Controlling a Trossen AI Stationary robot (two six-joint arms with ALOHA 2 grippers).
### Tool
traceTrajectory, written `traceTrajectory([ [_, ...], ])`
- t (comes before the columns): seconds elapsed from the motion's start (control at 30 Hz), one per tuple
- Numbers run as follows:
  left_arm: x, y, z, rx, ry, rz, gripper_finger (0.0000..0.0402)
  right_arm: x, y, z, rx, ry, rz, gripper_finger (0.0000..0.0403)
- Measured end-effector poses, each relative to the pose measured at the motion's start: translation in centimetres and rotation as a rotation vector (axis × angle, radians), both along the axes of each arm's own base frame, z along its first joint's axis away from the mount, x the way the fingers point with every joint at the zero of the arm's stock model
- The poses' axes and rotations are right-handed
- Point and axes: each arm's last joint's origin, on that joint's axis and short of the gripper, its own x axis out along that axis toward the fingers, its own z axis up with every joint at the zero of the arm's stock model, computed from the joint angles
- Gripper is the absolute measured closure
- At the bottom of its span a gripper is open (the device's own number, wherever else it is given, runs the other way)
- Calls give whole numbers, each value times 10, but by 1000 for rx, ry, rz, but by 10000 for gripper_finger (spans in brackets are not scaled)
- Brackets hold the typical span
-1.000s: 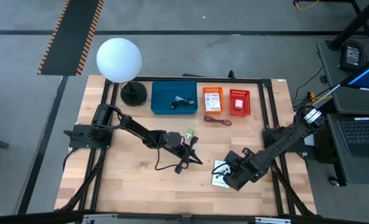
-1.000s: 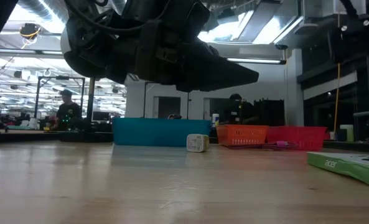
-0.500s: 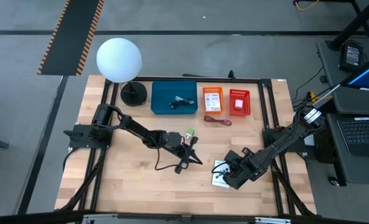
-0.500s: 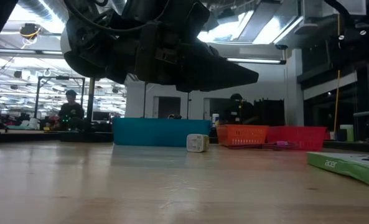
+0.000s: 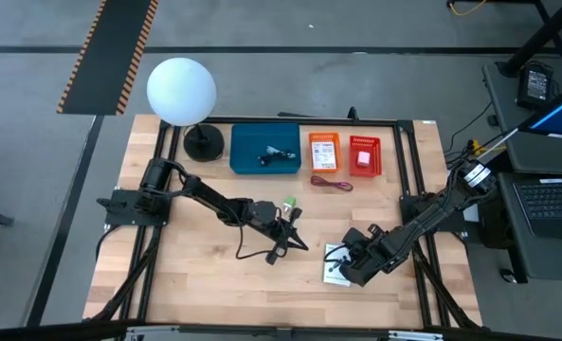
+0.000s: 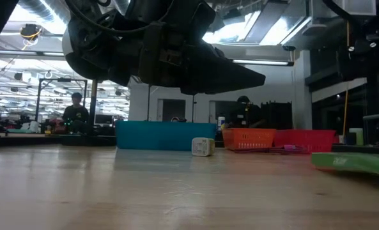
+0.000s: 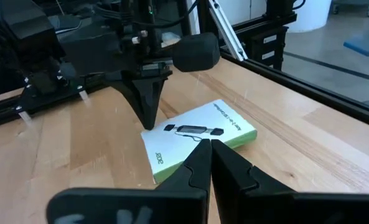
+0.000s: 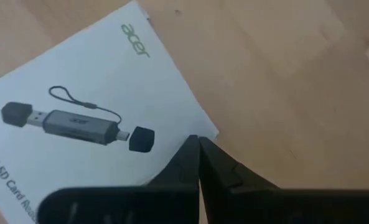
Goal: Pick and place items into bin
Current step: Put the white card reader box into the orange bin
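Wooden planks make up the tabletop (image 5: 195, 275), framed by black rails. Along its far edge sit a teal bin (image 5: 264, 149) with a few small dark pieces inside, an orange basket (image 5: 324, 152) holding a white printed card, and a red basket (image 5: 364, 155) with another white item in it. A red cord (image 5: 332, 184) lies on the wood just in front of the two baskets. A white globe lamp (image 5: 181, 92) stands on its black base at the far left corner.

The left tool (image 5: 287, 219) hovers near the middle of the tabletop, fingers pressed together and gripping nothing; a small green lump (image 5: 288, 202) lies just beside it, and the arm's own black cable loops above the wood nearby. In the low view a small white block (image 6: 202, 146) stands in front of the teal bin.

The right tool (image 5: 342, 266) is low over a white-and-green acer box (image 7: 196, 138) at the near right of the tabletop. Its fingers (image 8: 200, 155) are closed to a point, the tips resting at the edge of the box's printed face, not clasping it. In the low view the box (image 6: 352, 163) appears slightly tilted at the right edge.
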Motion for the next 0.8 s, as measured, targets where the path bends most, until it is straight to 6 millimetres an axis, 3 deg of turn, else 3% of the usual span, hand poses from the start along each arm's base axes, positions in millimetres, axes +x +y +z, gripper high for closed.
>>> traceTrajectory([
  [0.43,0,-1,-2,15,19,20,373,1,-3,-3,13,-3,-21,403],
  [0.8,-9,-24,-14,420,54,188,310,4,-4,-4,47,-21,-102,403],
])
